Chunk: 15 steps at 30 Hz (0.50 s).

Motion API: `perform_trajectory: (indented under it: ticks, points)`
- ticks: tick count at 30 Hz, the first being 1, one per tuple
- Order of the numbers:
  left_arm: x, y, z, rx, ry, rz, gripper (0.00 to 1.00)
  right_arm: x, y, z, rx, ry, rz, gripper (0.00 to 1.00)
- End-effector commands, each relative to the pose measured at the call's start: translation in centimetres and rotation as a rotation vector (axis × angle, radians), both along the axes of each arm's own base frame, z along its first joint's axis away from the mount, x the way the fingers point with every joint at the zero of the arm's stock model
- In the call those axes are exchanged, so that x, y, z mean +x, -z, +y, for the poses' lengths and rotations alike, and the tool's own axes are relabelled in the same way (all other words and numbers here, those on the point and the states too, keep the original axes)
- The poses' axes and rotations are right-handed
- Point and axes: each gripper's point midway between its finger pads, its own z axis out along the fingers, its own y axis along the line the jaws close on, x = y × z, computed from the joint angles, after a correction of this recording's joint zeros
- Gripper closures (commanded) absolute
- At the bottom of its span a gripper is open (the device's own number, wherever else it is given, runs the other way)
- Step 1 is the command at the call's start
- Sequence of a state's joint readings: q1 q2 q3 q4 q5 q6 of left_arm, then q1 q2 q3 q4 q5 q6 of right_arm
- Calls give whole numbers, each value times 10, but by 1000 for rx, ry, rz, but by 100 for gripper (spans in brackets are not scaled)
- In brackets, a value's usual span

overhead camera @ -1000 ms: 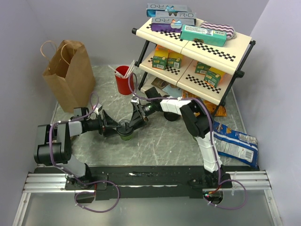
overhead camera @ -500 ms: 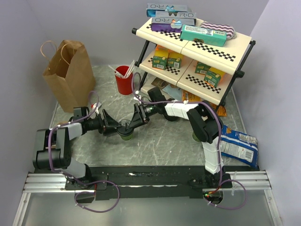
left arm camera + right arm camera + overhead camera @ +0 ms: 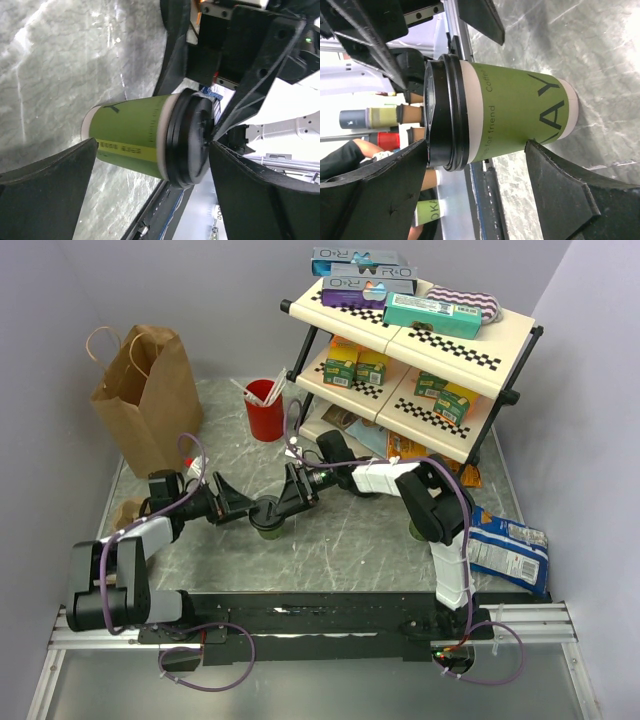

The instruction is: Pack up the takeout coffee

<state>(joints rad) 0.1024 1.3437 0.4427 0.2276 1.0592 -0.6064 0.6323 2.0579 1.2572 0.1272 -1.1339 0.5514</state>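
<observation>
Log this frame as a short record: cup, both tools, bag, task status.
cup: upright on table, black lid on, between the two tools
left tool: open, flanking cup, not gripping
right tool: open, flanking cup from the other side, not gripping
bag: standing at far left, apart from cup
status: cup not yet packed

The takeout coffee (image 3: 135, 132) between the black fingers (image 3: 45, 190) of the left gripper (image 3: 153, 144) is olive green with a yellow-green stripe, white bands at rim and base, dark lettering and a black lid (image 3: 192, 137). The right gripper (image 3: 476, 144) is black too. Under the fingers, the table (image 3: 60, 60) is grey with white veins. Beyond them are a red cup (image 3: 264, 420), a brown bag (image 3: 150, 405) and a cream shelf (image 3: 440, 340) with black-and-white checks.
</observation>
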Motion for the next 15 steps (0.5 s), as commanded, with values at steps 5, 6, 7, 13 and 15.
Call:
perform_trajectory:
  ticks: [5, 6, 7, 13, 15]
  points:
    - [-17, -22, -4, 23, 77, -89, 1, 9, -41, 7, 116, 3, -35, 11]
    - [-20, -20, -5, 23, 85, -82, 3, 11, -40, 9, 116, 9, -29, 10]
    - [-24, -18, -7, 14, 86, -60, 3, 13, -41, 9, 116, 15, -27, 10]
    - [-35, -14, -25, 15, 167, -51, 3, 21, -32, 16, 100, 44, 23, 10]
    - [-40, -7, -32, 36, 207, -46, 3, 24, -25, 17, 75, 49, 32, 11]
